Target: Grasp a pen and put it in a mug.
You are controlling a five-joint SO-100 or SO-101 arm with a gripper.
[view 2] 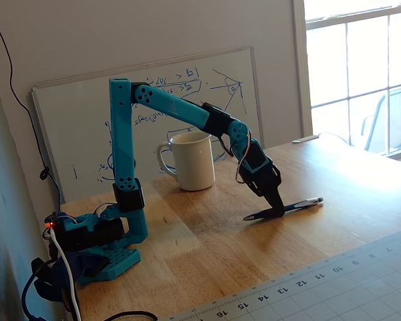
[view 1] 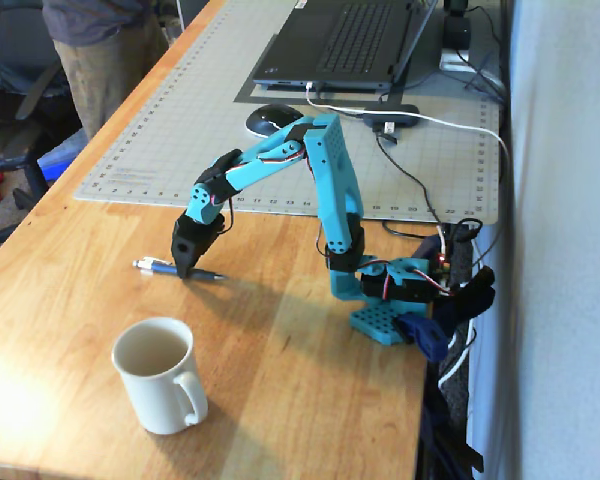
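Under the tool: pen flat on the bench
Fingers straddle its middle, whether closed I cannot tell; lifting and dropping it into the mug nearby remain

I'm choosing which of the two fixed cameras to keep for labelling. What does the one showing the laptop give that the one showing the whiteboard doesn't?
Only the fixed view with the laptop shows the cutting mat's full spread, a computer mouse, a standing person, and the mug's pale inside.

Only the fixed view with the whiteboard shows the window and the mug standing behind the arm's forearm.

Both show the mug upright, the pen flat on the wooden table, and the gripper down at the pen; neither shows the jaws clearly.
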